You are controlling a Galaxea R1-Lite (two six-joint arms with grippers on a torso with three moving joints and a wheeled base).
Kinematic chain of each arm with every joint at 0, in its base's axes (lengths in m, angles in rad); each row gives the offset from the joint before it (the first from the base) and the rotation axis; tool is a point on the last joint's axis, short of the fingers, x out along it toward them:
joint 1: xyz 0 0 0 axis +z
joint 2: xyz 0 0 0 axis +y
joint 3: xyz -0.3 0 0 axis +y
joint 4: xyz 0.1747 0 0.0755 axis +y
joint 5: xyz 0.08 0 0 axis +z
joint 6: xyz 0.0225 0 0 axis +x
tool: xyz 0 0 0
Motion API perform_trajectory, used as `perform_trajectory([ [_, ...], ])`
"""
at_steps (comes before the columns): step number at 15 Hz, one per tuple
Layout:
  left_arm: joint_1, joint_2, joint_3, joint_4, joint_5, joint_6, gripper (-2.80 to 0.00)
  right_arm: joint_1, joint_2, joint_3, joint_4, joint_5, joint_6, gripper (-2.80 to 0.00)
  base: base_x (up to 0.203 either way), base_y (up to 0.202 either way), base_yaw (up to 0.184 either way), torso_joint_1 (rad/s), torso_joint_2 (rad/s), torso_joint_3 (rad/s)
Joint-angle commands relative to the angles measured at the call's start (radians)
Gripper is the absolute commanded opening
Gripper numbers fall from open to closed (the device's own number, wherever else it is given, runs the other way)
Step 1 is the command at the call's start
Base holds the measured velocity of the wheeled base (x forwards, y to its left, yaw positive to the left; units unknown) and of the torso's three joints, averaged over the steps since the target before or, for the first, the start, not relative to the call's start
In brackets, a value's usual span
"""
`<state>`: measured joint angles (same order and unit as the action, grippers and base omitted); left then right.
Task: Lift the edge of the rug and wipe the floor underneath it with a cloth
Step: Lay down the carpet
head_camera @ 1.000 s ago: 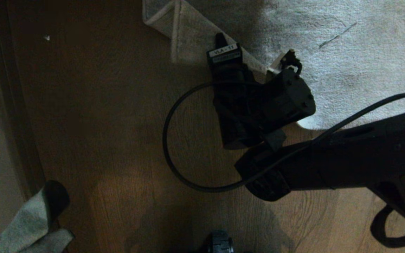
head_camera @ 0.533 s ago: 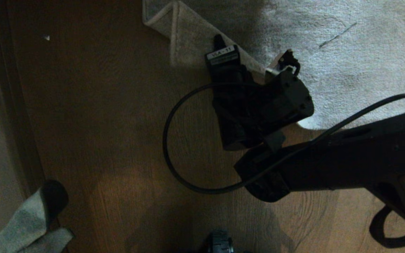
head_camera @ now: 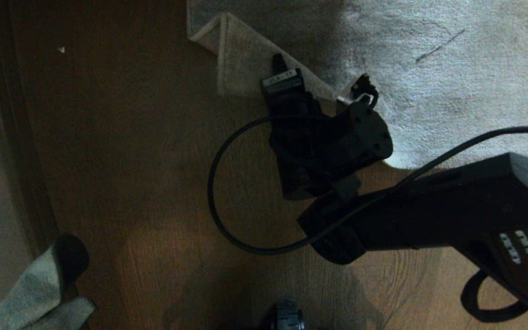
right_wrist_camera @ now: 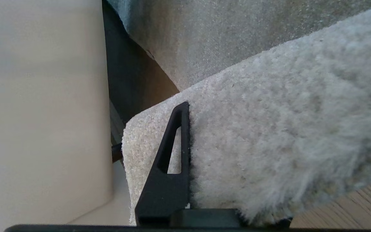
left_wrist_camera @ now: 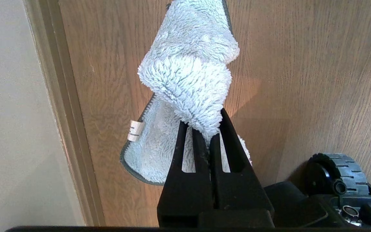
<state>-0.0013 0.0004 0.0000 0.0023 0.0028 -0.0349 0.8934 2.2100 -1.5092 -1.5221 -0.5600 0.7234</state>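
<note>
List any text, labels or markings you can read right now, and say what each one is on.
White sticker on the right arm's wrist housing: "VLA - 11", with a second darker line beneath illegible.
Pale markings on the right arm's forearm: shapes only, not readable.
Small white tag on the hem of the cloth: faint lines, too small to read.
Nothing else carries text.

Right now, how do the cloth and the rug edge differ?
The cloth is small, shaggy and blue-grey; the rug edge is pale, short-piled and belongs to a large rug. The cloth hangs from the left gripper; the rug edge is folded up from the floor by the right gripper. Both are clamped.
</note>
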Motion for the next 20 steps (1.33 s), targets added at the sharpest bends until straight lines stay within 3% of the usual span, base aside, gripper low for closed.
perform_trajectory([
  [1, 0.000, 0.000, 0.000, 0.001, 0.000, 0.000, -2.80, -0.002, 0.005, -0.003, -0.048, -0.005, 0.004, -2.80, 0.000, 0.000, 0.000, 0.000, 0.00, 0.000],
  [8, 0.000, 0.000, 0.000, 0.001, 0.002, 0.000, -2.80, -0.001, -0.005, -0.006, -0.048, -0.012, 0.001, -2.80, 0.000, 0.000, 0.000, 0.000, 0.00, 0.000],
  [9, 0.000, 0.000, 0.000, -0.001, 0.002, 0.000, -2.80, 0.001, -0.007, -0.009, -0.048, -0.012, 0.000, 0.00, 0.000, 0.000, 0.000, 0.000, 0.00, 0.000],
  [20, 0.000, 0.000, 0.000, 0.000, 0.002, 0.000, -2.80, 0.004, -0.081, 0.073, -0.048, -0.016, 0.018, 0.00, 0.000, 0.000, 0.000, 0.000, 0.00, 0.000],
])
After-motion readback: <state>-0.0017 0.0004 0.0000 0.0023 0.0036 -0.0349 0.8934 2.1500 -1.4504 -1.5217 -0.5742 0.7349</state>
